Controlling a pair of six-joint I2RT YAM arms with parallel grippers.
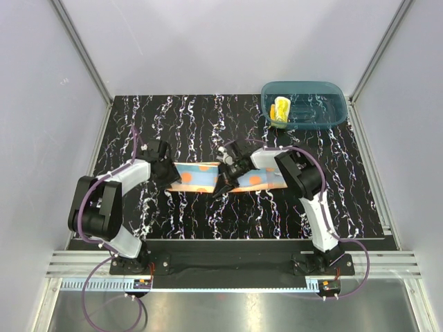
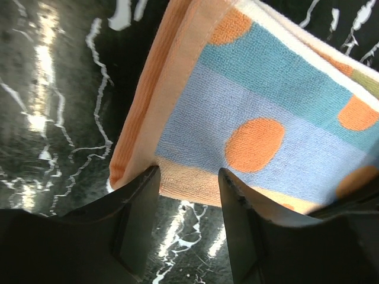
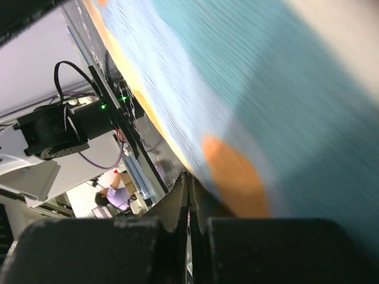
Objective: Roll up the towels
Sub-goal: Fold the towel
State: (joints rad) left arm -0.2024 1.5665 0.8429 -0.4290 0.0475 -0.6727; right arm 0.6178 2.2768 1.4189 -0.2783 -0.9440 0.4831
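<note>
The dotted towel (image 1: 197,177) lies folded along the middle of the table, pale blue and teal with orange dots and an orange border. My left gripper (image 1: 169,173) is at its left end. In the left wrist view that gripper (image 2: 188,176) is open, its fingertips (image 2: 148,177) straddling the towel's (image 2: 260,106) near edge, with the towel's edge between them. My right gripper (image 1: 225,180) is over the towel's middle. Up close it (image 3: 189,177) is shut, nothing showing between its jaws, and the towel (image 3: 249,100) runs right past its tips. The yellow towel (image 1: 280,111) sits in the tub.
A teal translucent tub (image 1: 331,112) stands at the back right corner of the black marbled table (image 1: 208,124). Grey walls and metal frame rails enclose the table on three sides.
</note>
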